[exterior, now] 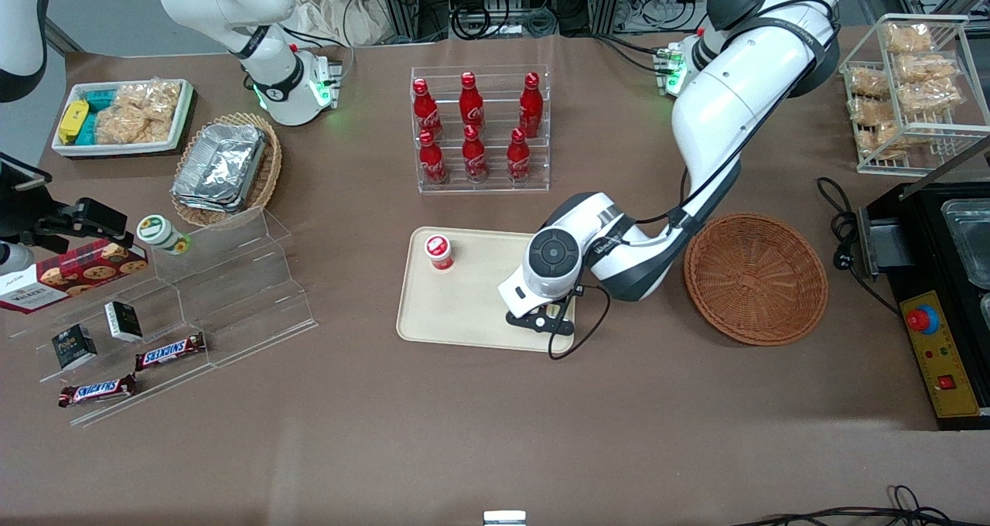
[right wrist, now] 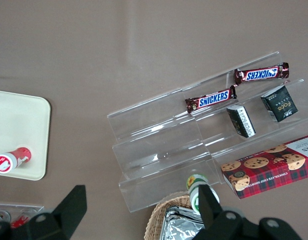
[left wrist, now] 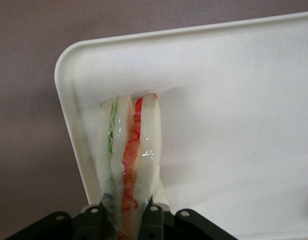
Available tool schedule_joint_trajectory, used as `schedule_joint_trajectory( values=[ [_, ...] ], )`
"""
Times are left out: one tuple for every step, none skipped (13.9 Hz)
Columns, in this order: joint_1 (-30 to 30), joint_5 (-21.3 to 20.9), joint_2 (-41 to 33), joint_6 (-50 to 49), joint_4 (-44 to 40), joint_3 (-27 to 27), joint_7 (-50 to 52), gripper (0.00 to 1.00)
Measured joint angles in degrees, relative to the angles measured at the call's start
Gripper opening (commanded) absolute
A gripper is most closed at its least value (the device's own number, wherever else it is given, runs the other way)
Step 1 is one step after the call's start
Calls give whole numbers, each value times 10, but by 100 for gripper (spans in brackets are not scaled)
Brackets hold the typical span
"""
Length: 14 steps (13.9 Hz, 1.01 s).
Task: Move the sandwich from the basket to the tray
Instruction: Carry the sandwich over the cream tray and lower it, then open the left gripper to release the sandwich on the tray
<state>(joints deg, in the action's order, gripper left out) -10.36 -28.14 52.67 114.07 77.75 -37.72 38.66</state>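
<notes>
My left gripper (exterior: 541,319) is low over the cream tray (exterior: 464,313), at the tray corner nearest the front camera on the basket's side. In the left wrist view the gripper (left wrist: 125,220) is shut on the sandwich (left wrist: 129,145). The sandwich is a pale wedge with green and orange-red filling. It stands on edge between the fingers (left wrist: 154,215), just inside the tray's rounded corner (left wrist: 69,65). I cannot tell whether it touches the tray. In the front view the arm hides the sandwich. The round reddish-brown basket (exterior: 756,278) beside the tray holds nothing.
A small red-lidded cup (exterior: 439,251) stands on the tray, farther from the front camera than the gripper. A clear rack of red cola bottles (exterior: 479,128) stands farther from the front camera than the tray. A clear step shelf (exterior: 232,278) with snacks lies toward the parked arm's end.
</notes>
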Motion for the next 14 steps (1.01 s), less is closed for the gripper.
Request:
schedule_joint_trajectory(
  values=[
    [0,0,0,2,0,0,0,100],
    [0,0,0,6,-1,0,0,100],
    [0,0,0,8,-2,0,0,100],
    [0,0,0,9,-4,-1,0,100],
    [0,0,0,9,-8,-1,0,100],
    [0,0,-2,9,-13,-1,2,100],
    [1,0,-6,6,-19,-1,7,100],
    [2,0,-15,-3,-25,-1,9,100],
    [2,0,-27,-19,-32,-1,13,100],
    [3,0,-43,-41,-41,-1,22,100],
    [5,0,-61,-67,-51,-1,30,100],
    [10,0,-80,-96,-62,-1,33,100],
    [17,0,-99,-122,-73,-2,34,100],
    [25,0,-119,-148,-83,-2,33,100]
  ],
)
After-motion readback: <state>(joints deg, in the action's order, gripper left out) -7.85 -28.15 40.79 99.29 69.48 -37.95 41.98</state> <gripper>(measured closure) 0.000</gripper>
